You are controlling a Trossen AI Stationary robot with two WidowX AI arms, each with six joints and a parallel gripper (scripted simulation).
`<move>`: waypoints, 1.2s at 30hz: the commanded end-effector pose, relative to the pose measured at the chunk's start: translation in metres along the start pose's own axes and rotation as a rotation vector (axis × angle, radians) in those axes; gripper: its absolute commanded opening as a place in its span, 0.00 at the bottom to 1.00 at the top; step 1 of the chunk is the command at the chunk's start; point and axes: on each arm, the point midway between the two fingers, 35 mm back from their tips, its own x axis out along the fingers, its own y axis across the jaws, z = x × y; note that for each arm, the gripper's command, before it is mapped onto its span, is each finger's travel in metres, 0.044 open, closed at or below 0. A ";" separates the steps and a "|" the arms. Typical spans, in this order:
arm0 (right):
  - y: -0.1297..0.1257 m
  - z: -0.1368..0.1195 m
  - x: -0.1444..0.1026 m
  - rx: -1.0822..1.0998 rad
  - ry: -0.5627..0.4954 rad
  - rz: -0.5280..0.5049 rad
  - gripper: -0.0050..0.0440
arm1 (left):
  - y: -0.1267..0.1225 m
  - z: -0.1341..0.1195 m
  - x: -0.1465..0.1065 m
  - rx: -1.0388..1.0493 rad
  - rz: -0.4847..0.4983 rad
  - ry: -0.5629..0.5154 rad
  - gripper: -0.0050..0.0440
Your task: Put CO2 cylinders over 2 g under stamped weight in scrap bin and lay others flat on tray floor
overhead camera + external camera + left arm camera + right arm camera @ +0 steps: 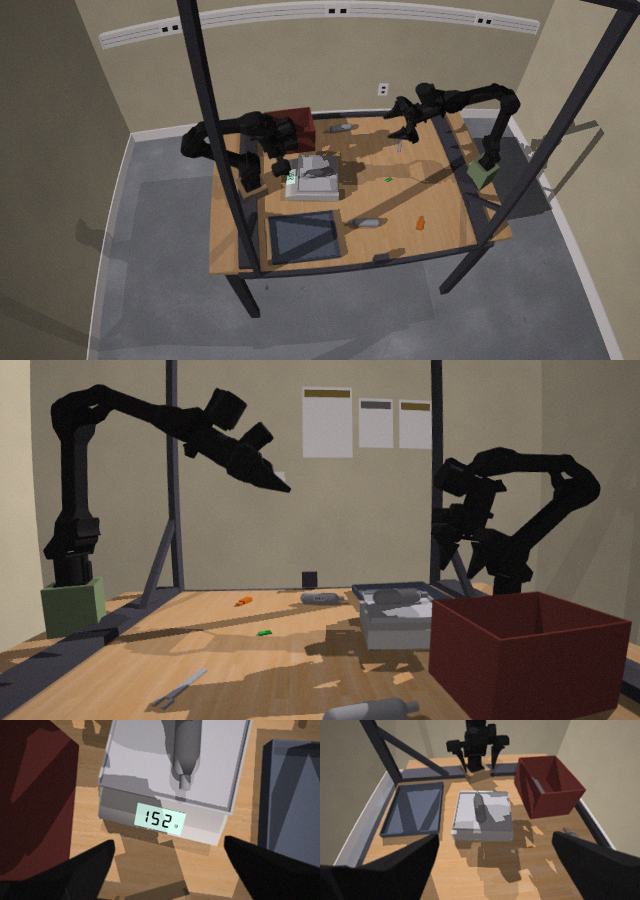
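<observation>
From here the scrap bin [314,137] [555,670] [36,800] [557,802] looks deep red, the tray [305,237] [297,800] [412,810] slate blue, and the scale [312,196] [400,636] [201,825] [482,835] pale grey with black digits on a mint-green display [291,177] [160,819]. The cylinder on the scale [318,172] [397,596] [187,748] [480,808] is plain-looking grey, and another cylinder [367,223] [320,598] is grey with dark markings. I see light-brown wood grain on the table [400,200] [210,640], one bright orange piece [420,223] [244,601] and one vivid green piece [388,179] [265,633].

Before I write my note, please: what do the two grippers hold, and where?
Nothing: both the left gripper and the right gripper are open.
</observation>
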 end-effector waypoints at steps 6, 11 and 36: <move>-0.001 0.012 -0.007 0.002 -0.031 -0.003 1.00 | -0.002 0.010 -0.005 0.010 -0.001 -0.001 0.76; -0.001 0.012 -0.007 0.002 -0.031 -0.003 1.00 | -0.007 0.028 -0.004 0.034 -0.008 0.063 0.62; -0.001 0.012 -0.007 0.002 -0.031 -0.003 1.00 | -0.028 0.099 0.043 0.103 -0.020 0.321 0.62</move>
